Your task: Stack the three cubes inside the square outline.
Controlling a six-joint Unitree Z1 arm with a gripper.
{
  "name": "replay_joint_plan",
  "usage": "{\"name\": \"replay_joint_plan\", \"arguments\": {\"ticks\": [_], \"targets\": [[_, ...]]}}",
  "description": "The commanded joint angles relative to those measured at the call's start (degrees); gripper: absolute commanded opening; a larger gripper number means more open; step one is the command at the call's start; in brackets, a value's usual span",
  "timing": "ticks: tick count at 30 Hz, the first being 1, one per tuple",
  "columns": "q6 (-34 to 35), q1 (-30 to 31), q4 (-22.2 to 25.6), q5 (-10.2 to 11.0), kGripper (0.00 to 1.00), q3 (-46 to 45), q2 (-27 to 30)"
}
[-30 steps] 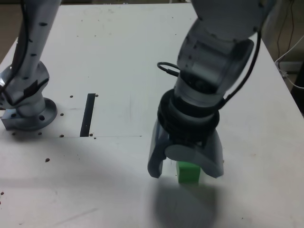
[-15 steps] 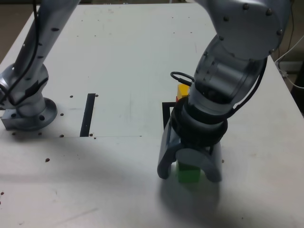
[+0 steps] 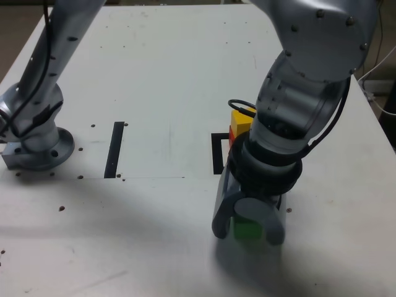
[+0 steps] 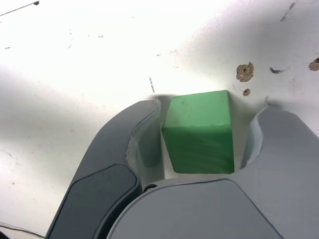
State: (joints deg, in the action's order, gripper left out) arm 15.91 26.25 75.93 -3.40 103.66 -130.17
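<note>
- Gripper (image 3: 249, 234): jaws drawn in closer about the green cube (image 3: 247, 228), one on either side.
- Yellow cube (image 3: 242, 121) and red cube (image 3: 232, 137): now exposed beyond the gripper, formerly hidden behind it.

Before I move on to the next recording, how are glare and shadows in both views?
Exterior view: soft shadow under the tool, table evenly bright; wrist view: table surface washed out near white in places, green cube's near side darker than its top.

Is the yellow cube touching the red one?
Touching: the exterior view shows the yellow cube resting directly on the red cube, no gap along their visible edge.
</note>
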Motion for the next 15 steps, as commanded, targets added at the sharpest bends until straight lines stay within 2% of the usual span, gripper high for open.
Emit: {"name": "replay_joint_plan", "arguments": {"ticks": [1,15], "targets": [[-0.1,-0.1,-0.1,-0.1,0.21,-0.1,-0.2],[-0.2,-0.1,0.9,0.0,0.21,-0.2,0.8]]}}
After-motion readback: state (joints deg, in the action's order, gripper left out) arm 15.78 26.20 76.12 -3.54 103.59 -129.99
